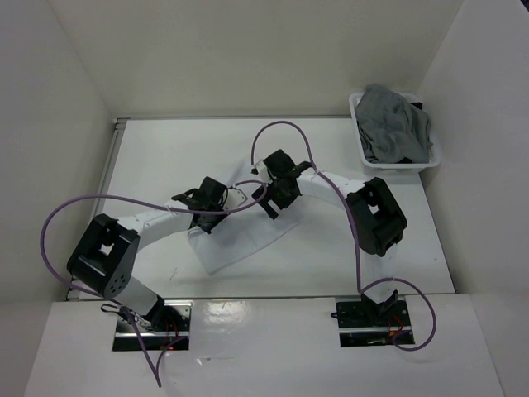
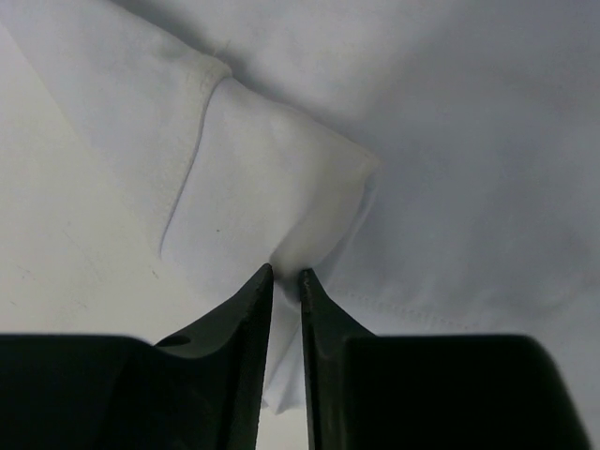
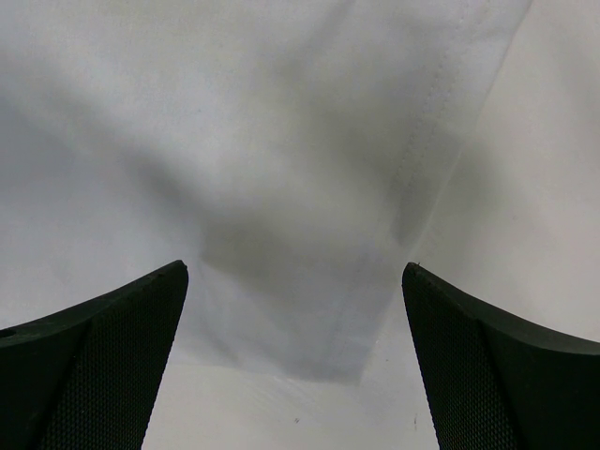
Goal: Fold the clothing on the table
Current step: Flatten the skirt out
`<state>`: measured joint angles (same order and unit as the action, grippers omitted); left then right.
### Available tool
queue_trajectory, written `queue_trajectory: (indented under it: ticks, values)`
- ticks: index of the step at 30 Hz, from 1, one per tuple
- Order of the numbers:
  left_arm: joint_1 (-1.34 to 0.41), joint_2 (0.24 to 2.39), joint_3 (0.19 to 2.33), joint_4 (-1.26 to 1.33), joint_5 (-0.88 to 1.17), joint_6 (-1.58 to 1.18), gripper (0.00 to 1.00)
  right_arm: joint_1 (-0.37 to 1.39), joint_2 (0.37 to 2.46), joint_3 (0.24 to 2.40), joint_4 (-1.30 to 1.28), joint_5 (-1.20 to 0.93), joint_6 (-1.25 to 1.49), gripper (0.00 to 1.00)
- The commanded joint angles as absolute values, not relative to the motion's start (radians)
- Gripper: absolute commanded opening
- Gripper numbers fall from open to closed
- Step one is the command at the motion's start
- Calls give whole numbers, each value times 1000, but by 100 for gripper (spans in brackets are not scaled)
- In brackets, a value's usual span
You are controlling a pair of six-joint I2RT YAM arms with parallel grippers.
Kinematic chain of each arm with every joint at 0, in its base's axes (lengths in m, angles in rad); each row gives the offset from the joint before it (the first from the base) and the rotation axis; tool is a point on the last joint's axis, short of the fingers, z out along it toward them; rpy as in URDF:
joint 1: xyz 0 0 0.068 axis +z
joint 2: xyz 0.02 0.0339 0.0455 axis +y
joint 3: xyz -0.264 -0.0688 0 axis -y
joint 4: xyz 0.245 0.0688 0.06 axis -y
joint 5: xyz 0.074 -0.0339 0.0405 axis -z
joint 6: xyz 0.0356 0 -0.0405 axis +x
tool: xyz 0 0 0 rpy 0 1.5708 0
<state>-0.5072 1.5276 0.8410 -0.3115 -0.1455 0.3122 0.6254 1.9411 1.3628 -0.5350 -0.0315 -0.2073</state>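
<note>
Cloth: white garment (image 1: 235,244) lies at 7 o'clock of the desk (image 1: 157,157) centre.
Left claw (image 2: 286,281): clenched on a thin garment fold.
Right claw (image 3: 295,272): released above the hem.
Risk: the shallow pinch may slip, and a one-sided pull could skew the fold.

Plain white walls (image 1: 248,50) all around

Bright diffuse overhead light, soft shadows on bench (image 1: 165,157), glare on near ledge (image 1: 223,310), wrist views dimmer, grey shadow across white cloth (image 3: 281,244).
</note>
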Motion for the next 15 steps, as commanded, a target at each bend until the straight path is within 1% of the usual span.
queue_trajectory:
  ticks: [1,5,9,11,15]
  values:
    - [-509,1543,831,-279,-147,318,24,621,1887,1358,-534,-40,-216,99]
    - [-509,1543,831,-279,-147,318,13,621,1887,1348,-534,-40,-216,99]
    - [-509,1496,831,-279,-167,318,6,621,1887,1348,-534,-49,-216,99]
    - [-509,1473,841,-288,-167,318,6,621,1887,1348,-534,-49,-216,99]
    - [-444,1390,862,-322,-155,318,4,621,1887,1339,-534,-58,-216,99]
